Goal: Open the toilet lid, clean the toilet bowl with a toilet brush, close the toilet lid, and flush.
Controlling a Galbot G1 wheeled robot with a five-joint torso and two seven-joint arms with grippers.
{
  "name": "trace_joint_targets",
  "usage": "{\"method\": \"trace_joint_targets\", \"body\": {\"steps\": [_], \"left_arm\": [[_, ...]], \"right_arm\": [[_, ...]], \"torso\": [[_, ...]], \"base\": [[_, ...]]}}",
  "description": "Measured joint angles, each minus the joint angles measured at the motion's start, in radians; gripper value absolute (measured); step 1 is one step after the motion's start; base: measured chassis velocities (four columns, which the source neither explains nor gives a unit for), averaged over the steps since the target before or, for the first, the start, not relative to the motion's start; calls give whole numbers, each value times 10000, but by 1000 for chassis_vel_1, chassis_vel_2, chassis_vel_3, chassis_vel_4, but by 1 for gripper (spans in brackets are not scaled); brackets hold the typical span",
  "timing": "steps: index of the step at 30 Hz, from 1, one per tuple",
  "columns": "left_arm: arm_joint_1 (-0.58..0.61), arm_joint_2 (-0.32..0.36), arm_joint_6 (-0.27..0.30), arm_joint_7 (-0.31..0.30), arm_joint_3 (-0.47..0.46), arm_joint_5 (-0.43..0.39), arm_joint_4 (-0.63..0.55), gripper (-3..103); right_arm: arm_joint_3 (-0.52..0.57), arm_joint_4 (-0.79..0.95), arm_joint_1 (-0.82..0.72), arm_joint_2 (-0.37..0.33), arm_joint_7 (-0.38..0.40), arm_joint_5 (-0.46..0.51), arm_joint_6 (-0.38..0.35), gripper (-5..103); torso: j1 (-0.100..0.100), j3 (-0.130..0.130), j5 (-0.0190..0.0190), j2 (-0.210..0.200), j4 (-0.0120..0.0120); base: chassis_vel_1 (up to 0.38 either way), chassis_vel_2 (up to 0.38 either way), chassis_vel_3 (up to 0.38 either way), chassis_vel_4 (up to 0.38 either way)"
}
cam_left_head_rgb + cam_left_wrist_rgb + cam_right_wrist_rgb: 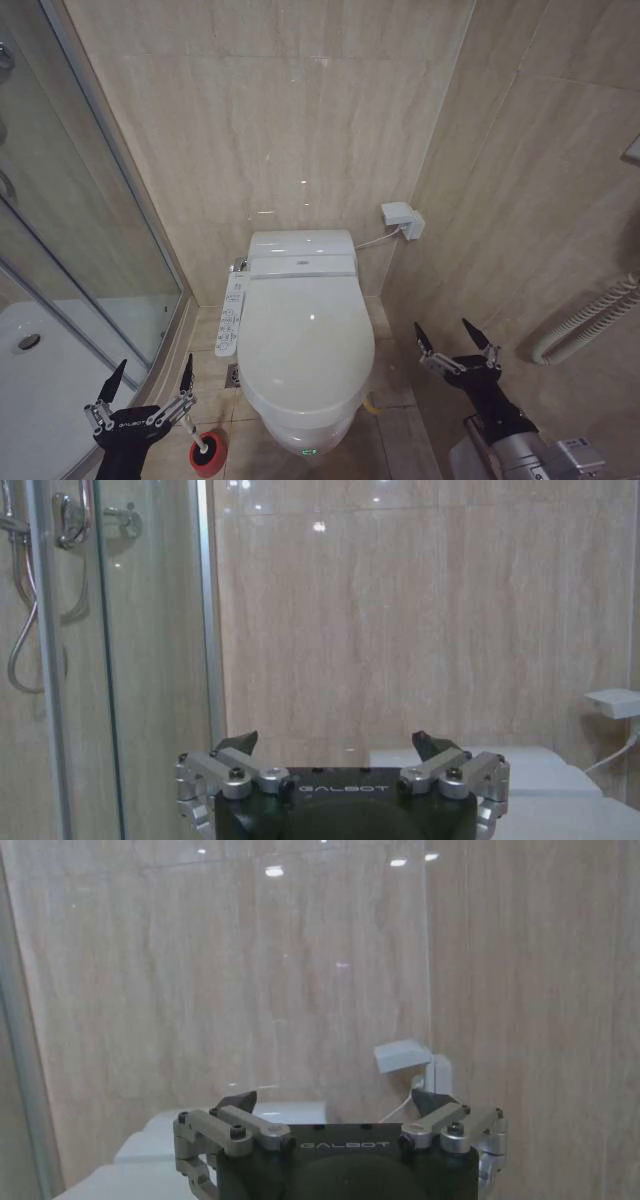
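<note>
**Beige-tiled bathroom: toilet shut, both grippers idle and open**

Beige marble-look wall tiles (300, 120) back the whole scene; floor tiles match.

1. Shower tray (40, 390), white, behind a glass shower door (70, 230), just outboard of the left fingers.
2. Left gripper (148, 383), black with silver linkages, fingers spread apart and holding nothing, raised at the lower left. Seen also in the left wrist view (340, 742), tips pointing at the wall.
3. Red holder cup (207, 452) on the floor, just below and inboard of the left fingertips. A pale stub stands in it; whether that is the toilet brush cannot be told.
4. Control panel (231, 318), white, along the toilet's side.
5. Toilet lid (305, 335), down and closed, lying between the two sets of fingers, apart from both.
6. Toilet bowl (305, 438), only its front showing under the lid, with a small green light.
7. Wall socket box (402, 220), white, cable running to the toilet.
8. Right gripper (458, 348), fingers parted, empty, beside the lid's right edge; also in the right wrist view (338, 1102).
</note>
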Motion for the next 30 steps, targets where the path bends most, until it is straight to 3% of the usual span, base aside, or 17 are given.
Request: {"method": "trace_joint_targets", "body": {"steps": [14, 30], "left_arm": [[0, 0, 0, 0, 0, 0, 0, 100], [0, 0, 0, 0, 0, 0, 0, 100]], "right_arm": [[-426, 51, 16, -81, -90, 62, 67, 100], [-59, -22, 95, -206, -398, -372, 977, 100]], "torso": [[0, 0, 0, 0, 0], [0, 0, 0, 0, 0]], "base": [[0, 0, 0, 0], [0, 0, 0, 0]]}}
